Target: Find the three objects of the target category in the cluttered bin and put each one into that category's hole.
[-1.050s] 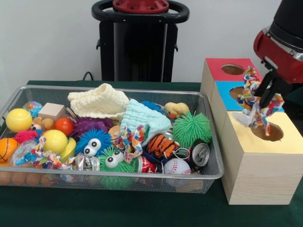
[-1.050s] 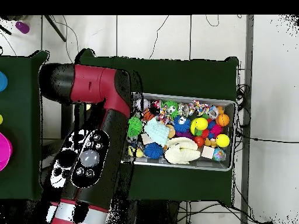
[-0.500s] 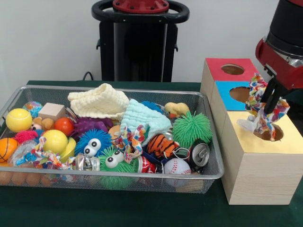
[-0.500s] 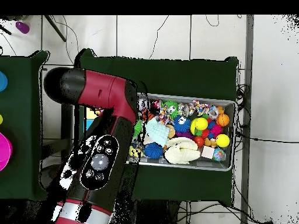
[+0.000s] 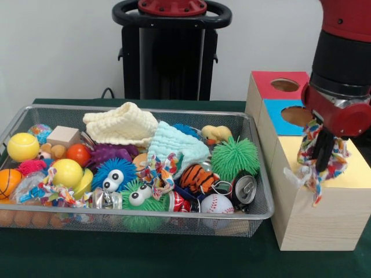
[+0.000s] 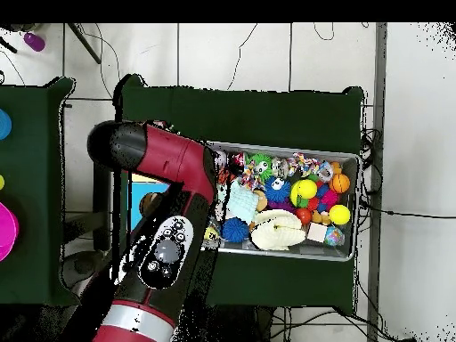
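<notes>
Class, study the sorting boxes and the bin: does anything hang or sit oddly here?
Yes. The multicoloured knotted rope toy dangles from the gripper over the yellow-topped wooden box, a loose strand trailing past its front edge rather than inside a hole.

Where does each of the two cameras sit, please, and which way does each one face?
Front view: across the table, angled down, facing the mesh bin and the wooden box; the arm comes down holding a rope toy over the yellow top.
Overhead view: above, looking straight down; the arm covers most of the box.
Both show the bin and arm.
</notes>
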